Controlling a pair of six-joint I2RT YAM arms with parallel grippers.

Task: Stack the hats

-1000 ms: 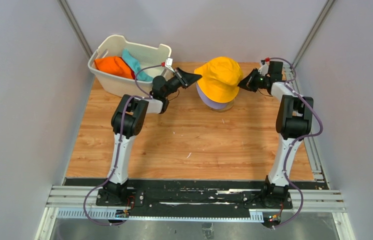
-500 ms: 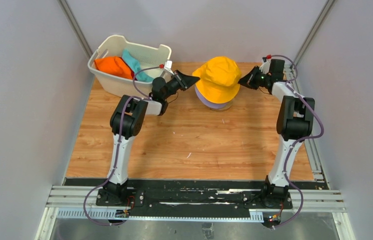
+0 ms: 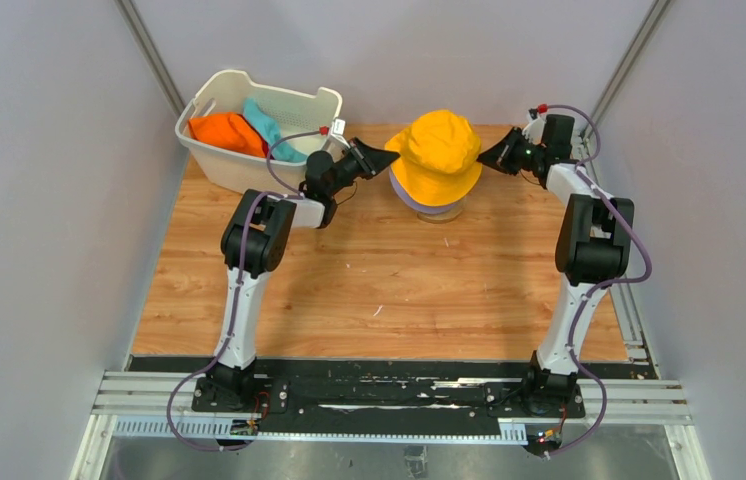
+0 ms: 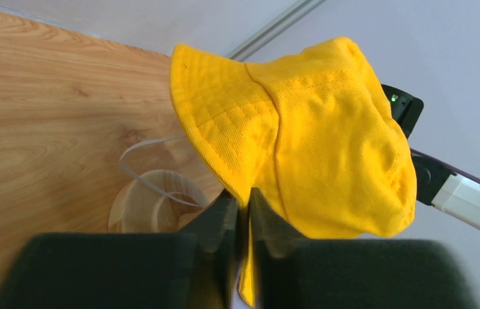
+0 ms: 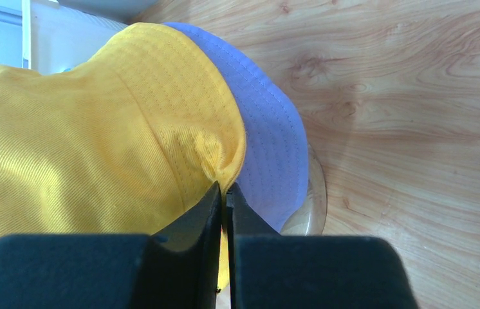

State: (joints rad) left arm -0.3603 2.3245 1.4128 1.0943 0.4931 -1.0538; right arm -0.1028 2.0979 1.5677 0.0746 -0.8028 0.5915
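Seating yellow hat (image 3: 438,152) over lavender hat (image 5: 269,141) on wooden stand (image 4: 141,209), far centre of tabletop (image 3: 389,290).
Held by brim on both sides: left pincer (image 4: 240,203) pinched shut on left brim edge, right pincer (image 5: 224,193) pinched shut on right brim edge. Best done pulling both sides down evenly, keeping crown centred over lavender one, releasing only once snug. Counted in view: four hats, namely yellow, lavender, plus orange hat (image 3: 226,132) and teal hat (image 3: 267,128) in white basket (image 3: 211,170) far left; one stand; one basket.
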